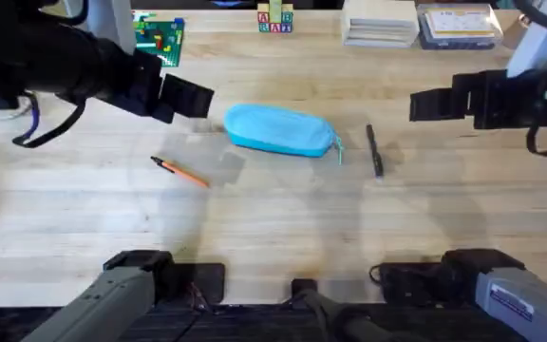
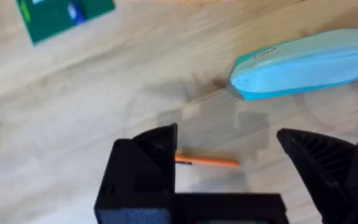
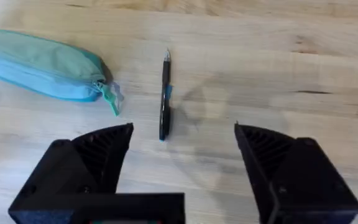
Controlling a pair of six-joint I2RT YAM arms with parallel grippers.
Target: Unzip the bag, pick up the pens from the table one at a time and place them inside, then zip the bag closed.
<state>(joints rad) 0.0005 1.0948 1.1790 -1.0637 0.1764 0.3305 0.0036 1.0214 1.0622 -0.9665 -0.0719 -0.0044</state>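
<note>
The light-blue bag [image 1: 279, 130] lies zipped in the middle of the wooden table [image 1: 273, 218], its pull tab [image 1: 338, 147] at the right end. Left of it lies the orange pen [image 1: 180, 171]; the black pen [image 1: 374, 150] lies to its right. My left gripper [image 1: 190, 98] hangs open above the table, up and left of the bag. In the left wrist view the bag [image 2: 306, 63] and orange pen [image 2: 207, 161] lie beyond the open fingers [image 2: 157, 152]. My right gripper [image 1: 435, 103] hangs open, right of the black pen. The right wrist view shows the black pen [image 3: 165, 96] and bag [image 3: 42, 65].
A green board with coloured blocks [image 1: 159, 36] sits at the back left. Letter blocks [image 1: 274, 19] stand at the back centre. A stack of books and a box [image 1: 421, 24] lie at the back right. Bare wood stretches along the front of the table.
</note>
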